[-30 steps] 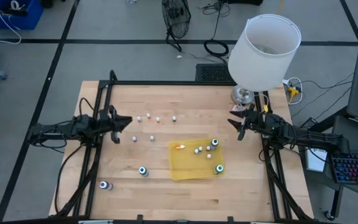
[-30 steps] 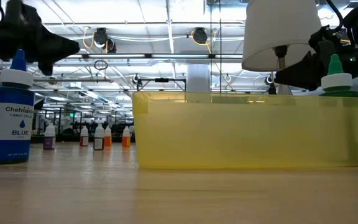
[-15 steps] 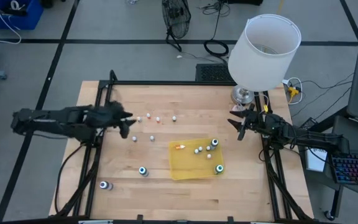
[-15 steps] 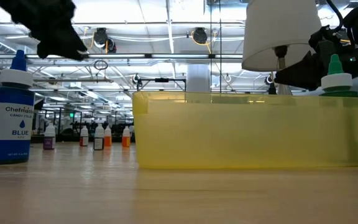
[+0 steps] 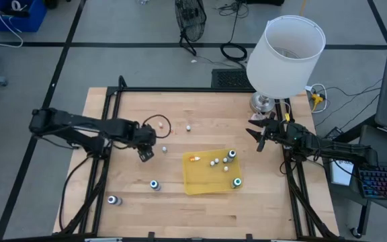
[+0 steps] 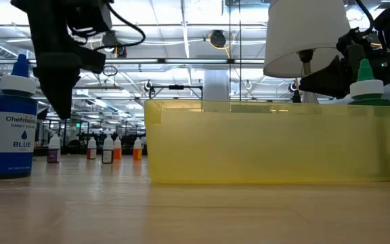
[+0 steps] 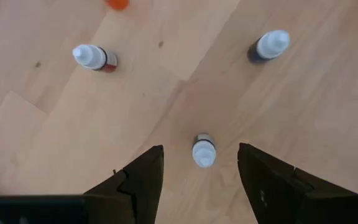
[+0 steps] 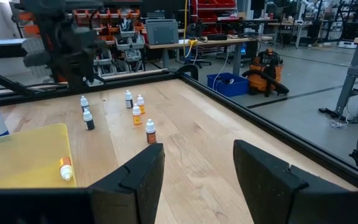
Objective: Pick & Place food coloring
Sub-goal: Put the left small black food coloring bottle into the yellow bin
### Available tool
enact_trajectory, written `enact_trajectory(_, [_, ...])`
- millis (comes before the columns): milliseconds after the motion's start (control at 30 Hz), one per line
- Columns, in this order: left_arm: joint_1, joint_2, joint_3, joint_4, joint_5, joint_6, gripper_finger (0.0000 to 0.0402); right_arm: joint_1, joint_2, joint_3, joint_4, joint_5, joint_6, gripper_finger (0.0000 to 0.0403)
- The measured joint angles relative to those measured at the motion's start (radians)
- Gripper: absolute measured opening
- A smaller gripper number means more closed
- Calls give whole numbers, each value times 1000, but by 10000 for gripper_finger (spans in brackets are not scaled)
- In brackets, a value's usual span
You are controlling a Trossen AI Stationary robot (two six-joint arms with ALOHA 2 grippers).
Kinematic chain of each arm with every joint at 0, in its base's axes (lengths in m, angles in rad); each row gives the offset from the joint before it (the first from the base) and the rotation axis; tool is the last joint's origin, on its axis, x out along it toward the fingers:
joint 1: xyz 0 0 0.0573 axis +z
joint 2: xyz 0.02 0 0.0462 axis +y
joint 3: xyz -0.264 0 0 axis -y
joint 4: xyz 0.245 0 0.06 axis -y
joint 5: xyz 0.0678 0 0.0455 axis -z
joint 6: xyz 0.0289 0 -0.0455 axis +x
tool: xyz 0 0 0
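My left gripper (image 5: pixel 146 154) points down at the table, open. In the left wrist view its fingertips stand on either side of a small white-capped dropper bottle (image 7: pixel 204 152) that stands upright on the wood, with a clear gap on both sides. Two more small bottles (image 7: pixel 95 57) (image 7: pixel 269 45) stand farther off. The yellow tray (image 5: pixel 197 181) holds several bottles, among them an orange one lying on its side (image 5: pixel 194 159). Two larger teal-topped bottles (image 5: pixel 154 184) (image 5: pixel 113 199) stand in the tray. My right gripper (image 5: pixel 254 134) waits open by the lamp.
A white lamp (image 5: pixel 284 57) stands at the table's far right corner, close to the right arm. A black frame rail (image 5: pixel 180 89) runs along the far edge. In the low view a blue bottle (image 6: pixel 12 122) and a row of small bottles (image 6: pixel 107 149) stand left of the tray.
My left arm has swung from level at the table's left side toward the tray and the near edge. It has tipped its gripper to point straight down and lowered it over the small bottles. The right arm and all bottles have kept still.
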Motion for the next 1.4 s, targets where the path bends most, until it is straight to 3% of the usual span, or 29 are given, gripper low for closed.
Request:
enact_trajectory(533, [54, 201, -1, -3, 111, -29, 197, 0, 0, 0, 0, 0, 0, 181])
enact_trajectory(933, [85, 264, -1, 6, 109, 4, 196, 0, 0, 0, 0, 0, 0, 181])
enact_trajectory(1400, [85, 264, -1, 8, 141, -5, 135, 0, 0, 0, 0, 0, 0, 181])
